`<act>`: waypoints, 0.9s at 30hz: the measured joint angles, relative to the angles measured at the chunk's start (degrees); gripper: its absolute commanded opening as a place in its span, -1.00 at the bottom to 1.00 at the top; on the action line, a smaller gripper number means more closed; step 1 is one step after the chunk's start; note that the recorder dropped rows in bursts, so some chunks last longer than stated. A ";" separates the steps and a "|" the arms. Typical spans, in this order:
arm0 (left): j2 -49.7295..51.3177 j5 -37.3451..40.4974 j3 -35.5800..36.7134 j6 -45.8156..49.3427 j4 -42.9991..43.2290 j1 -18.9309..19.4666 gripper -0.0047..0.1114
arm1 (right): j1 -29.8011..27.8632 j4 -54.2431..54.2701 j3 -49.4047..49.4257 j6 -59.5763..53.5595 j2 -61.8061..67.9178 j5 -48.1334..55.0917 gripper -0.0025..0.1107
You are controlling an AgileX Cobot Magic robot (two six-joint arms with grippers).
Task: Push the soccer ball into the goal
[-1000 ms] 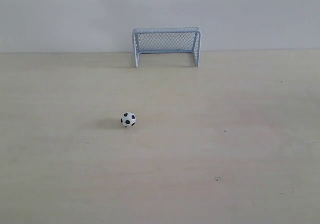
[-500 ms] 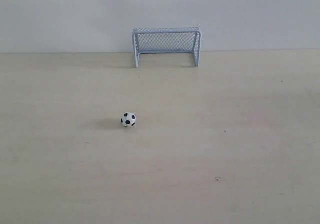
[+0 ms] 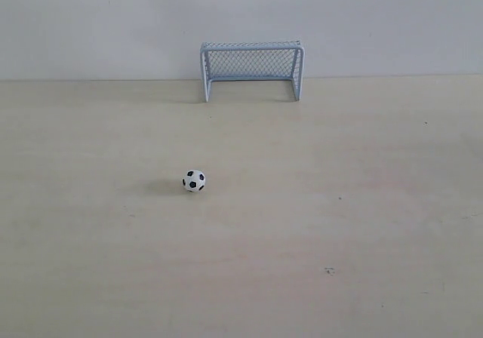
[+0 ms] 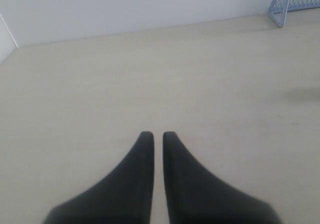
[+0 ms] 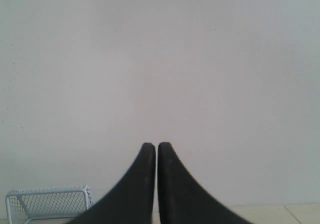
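Note:
The soccer ball, white with black patches, rests on the pale wooden table left of the middle in the exterior view. The goal, pale blue with mesh netting, stands at the table's far edge against the wall, open side facing the ball. Neither arm shows in the exterior view. My left gripper is shut and empty above bare table, with a corner of the goal far off in its view. My right gripper is shut and empty, facing the wall, with the goal low beside it. The ball is out of both wrist views.
The table is bare pale wood with a few small dark specks. A plain white wall runs along the table's far edge behind the goal.

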 measured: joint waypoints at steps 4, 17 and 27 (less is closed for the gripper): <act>0.00 0.00 0.00 0.00 0.00 0.00 -0.81 | 0.00 0.00 -4.17 0.00 4.47 0.60 -0.96; 0.00 0.00 0.00 0.00 0.00 0.00 -0.81 | 0.28 0.54 -24.35 -3.27 29.66 16.23 -0.96; 0.00 0.00 0.00 0.00 0.00 0.00 -0.81 | 6.50 12.29 -36.76 -20.51 45.39 25.59 -0.96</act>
